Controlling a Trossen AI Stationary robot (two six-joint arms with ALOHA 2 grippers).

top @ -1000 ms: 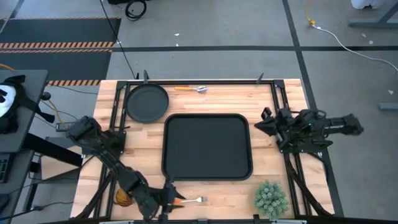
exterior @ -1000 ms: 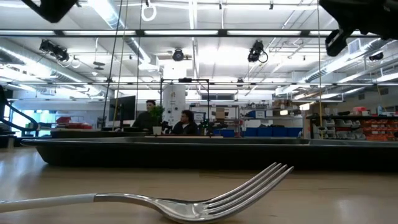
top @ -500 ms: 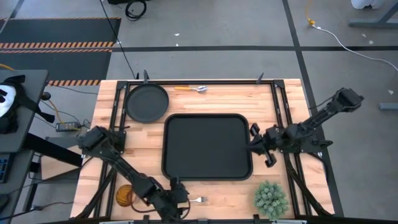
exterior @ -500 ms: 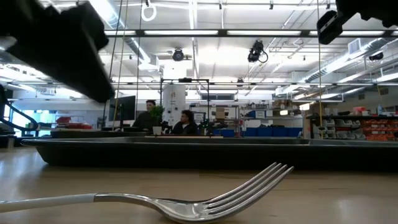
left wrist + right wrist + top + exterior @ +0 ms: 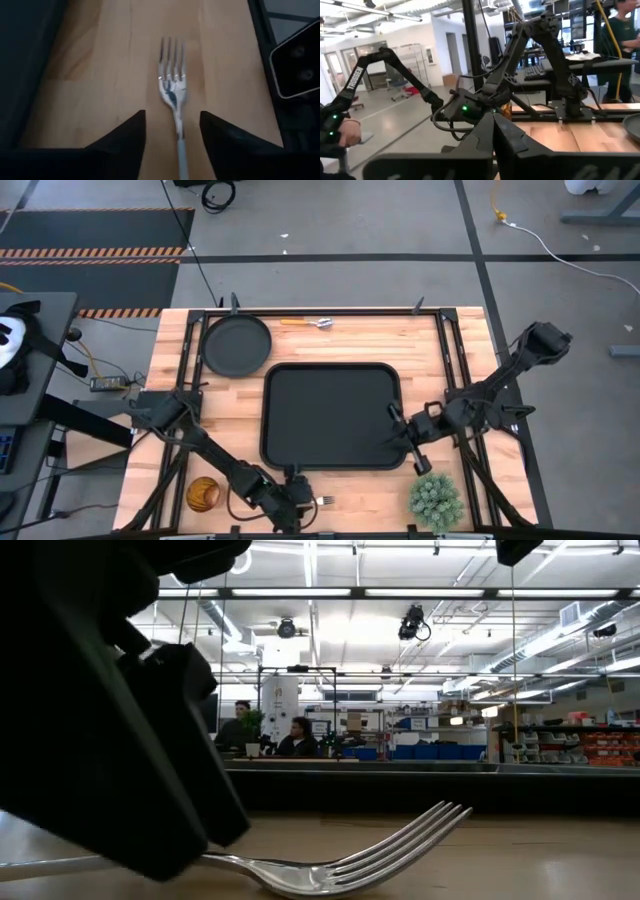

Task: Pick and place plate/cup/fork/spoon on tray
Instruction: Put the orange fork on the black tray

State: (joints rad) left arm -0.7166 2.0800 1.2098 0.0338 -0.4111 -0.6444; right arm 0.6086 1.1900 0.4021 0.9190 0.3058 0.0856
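Left claw (image 5: pixel 172 131) low at counter's (image 5: pixel 340 345) near edge, fingers parted astride fork (image 5: pixel 172 92) neck, nothing gripped, lined up for pickup | fork flat, just off empty tray (image 5: pixel 333 416) | right claw (image 5: pixel 399 424) shut, empty, over tray's edge.

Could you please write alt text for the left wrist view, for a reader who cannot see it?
A small silver-tined fork lies on the pale wooden table, its handle running between the open left gripper's two dark fingers. The rim of a large black rectangular tray shows along one edge.
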